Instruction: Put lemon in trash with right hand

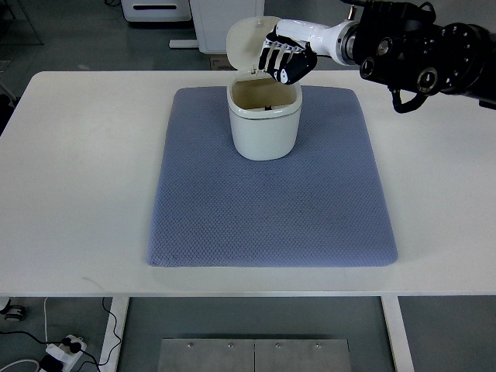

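**Operator:** Top view, one frame. I have the right robot hand (285, 60) over the far rim of the trash bin (264, 124), at roughly one o'clock from the bin's mouth. The bin stands on the blue mat (271, 201) toward twelve o'clock on the bench (77, 155), with its lid (249, 43) tipped up and back.

**Inspector:** Where is the lemon?

**Operator:** I cannot see it. Nothing yellow shows on the mat, on the bench, or in the part of the bin's interior I can see. The fingers (273, 58) are curled downward, and I see nothing between them.

**Inspector:** So is the hand grasping or released?

**Operator:** Partly curled, apparently empty. My judgement is that the lemon is already in the bin, deep and out of sight, so only withdrawal remains. I cannot confirm that.

**Inspector:** Left arm?

**Operator:** Not visible.
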Tool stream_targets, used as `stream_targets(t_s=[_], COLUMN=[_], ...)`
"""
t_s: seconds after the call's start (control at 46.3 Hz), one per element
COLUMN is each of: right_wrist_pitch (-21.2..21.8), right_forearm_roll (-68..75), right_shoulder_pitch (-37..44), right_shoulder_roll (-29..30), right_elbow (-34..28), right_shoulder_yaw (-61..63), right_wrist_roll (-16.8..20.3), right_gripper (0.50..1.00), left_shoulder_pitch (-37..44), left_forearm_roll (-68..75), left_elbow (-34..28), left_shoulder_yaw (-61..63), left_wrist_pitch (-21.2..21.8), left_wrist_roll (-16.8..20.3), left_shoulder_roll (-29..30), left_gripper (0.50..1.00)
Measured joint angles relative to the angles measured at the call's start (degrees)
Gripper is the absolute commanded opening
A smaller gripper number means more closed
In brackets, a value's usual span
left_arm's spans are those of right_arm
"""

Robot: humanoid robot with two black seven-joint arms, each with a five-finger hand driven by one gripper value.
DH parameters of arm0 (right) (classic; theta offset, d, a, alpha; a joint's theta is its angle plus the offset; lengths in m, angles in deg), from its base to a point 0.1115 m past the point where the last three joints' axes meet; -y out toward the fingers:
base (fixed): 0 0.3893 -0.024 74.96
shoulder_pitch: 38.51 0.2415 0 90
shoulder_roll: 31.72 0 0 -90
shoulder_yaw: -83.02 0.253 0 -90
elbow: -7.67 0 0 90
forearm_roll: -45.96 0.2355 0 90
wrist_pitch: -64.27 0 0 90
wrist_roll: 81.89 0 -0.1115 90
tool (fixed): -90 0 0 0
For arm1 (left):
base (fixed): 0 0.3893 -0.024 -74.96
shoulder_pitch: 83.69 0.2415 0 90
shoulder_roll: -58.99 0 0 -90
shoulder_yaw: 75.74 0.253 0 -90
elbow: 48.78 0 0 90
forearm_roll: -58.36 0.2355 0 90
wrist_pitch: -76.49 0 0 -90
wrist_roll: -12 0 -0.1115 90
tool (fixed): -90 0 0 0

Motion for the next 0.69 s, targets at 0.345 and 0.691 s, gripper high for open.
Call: stream_targets(t_s=[0.345, 0.691], right_wrist_pitch=[2.05, 1.39], right_forearm_roll=[-2.34, -1.84], right_shoulder_pitch=[-0.66, -6.17], right_shoulder_roll=[-7.39, -14.16], right_elbow=[-0.77, -0.64], right_shoulder_yaw=[0.18, 4.6], right_wrist_roll=[-1.86, -1.84], right_gripper=[0.548, 0.819], left_shoulder_pitch=[-0.02, 0.0], left_forearm_roll=[0.0, 0.0], left_elbow=[0.0, 0.0], left_shoulder_yaw=[0.0, 0.0], left_wrist_pitch=[0.0, 0.02], left_wrist_roll=[-0.02, -0.01], left_shoulder_roll=[0.0, 0.0], left_gripper=[1.0, 1.0])
